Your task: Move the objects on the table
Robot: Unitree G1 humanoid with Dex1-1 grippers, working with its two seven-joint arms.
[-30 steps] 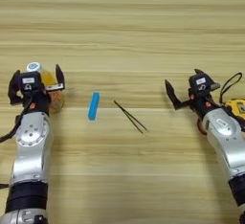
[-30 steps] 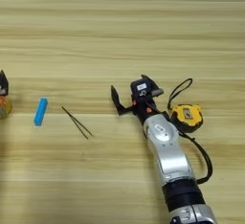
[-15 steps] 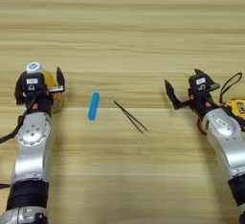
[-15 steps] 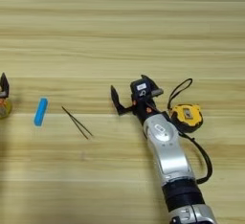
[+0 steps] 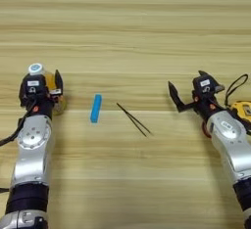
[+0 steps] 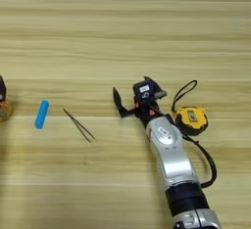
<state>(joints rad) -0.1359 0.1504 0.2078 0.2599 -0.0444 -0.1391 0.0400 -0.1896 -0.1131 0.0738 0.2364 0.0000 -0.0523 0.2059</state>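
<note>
At the left side of the table [image 5: 127, 22], the left gripper [image 5: 40, 87] stands around the orange juice bottle [image 5: 43, 83]. Its black fingers flank the bottle, whose white cap shows just above the wrist, and they look closed onto it, so the bottle seems to be in its hold. If the step is moving that bottle, I'd say it should stay upright and travel low, with the squeeze steady so the round body does not slip.

Just right of it lies the light-blue block [image 5: 96, 108], and the thin black sticks [image 5: 133, 119] lie further right, near the middle. Any path rightward has to clear both.

The right gripper [image 6: 130, 99] hovers with its fingers spread wide and nothing between them. The yellow tape measure [image 6: 190, 119] sits just beside its forearm, black strap looped upward.
</note>
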